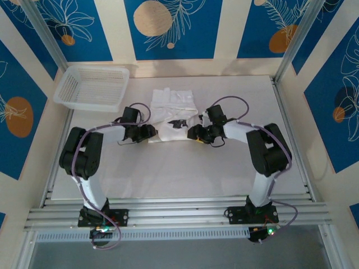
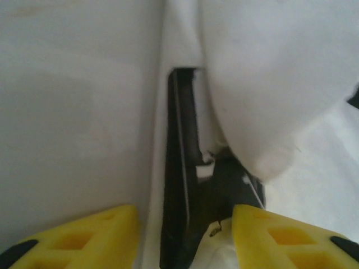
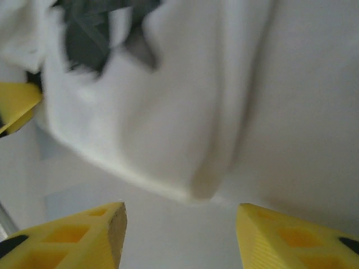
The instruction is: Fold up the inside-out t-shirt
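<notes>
The left claw [image 1: 147, 133] and right claw [image 1: 195, 133] face each other low over the table [image 1: 185, 168], tips at the two near corners of the shirt [image 1: 175, 106], and both stand spread: in each wrist view the yellow fingers are plainly apart, with nothing I can see pinched between them. The shirt lies crumpled in a rough rectangle at the middle of the table toward the far side, just right of the basket [image 1: 95, 68] and apart from it. It looks thin, limp and light, the kind of cloth that will sag, bunch and drag along the table instead of holding a line, so I'd reckon it wants taking by a hem or corner on both sides at once, and lifted evenly. From above you get the whole layout and a dark patch at the shirt's near edge, tag or shadow I can't tell. The left wrist view puts the left claw [image 2: 185, 213] right against a rounded fold of shirt [image 2: 269, 84] with a dark upright shape beside it. The right wrist view shows the right claw [image 3: 180, 208] just short of a hanging, blurred fold [image 3: 151, 123].
</notes>
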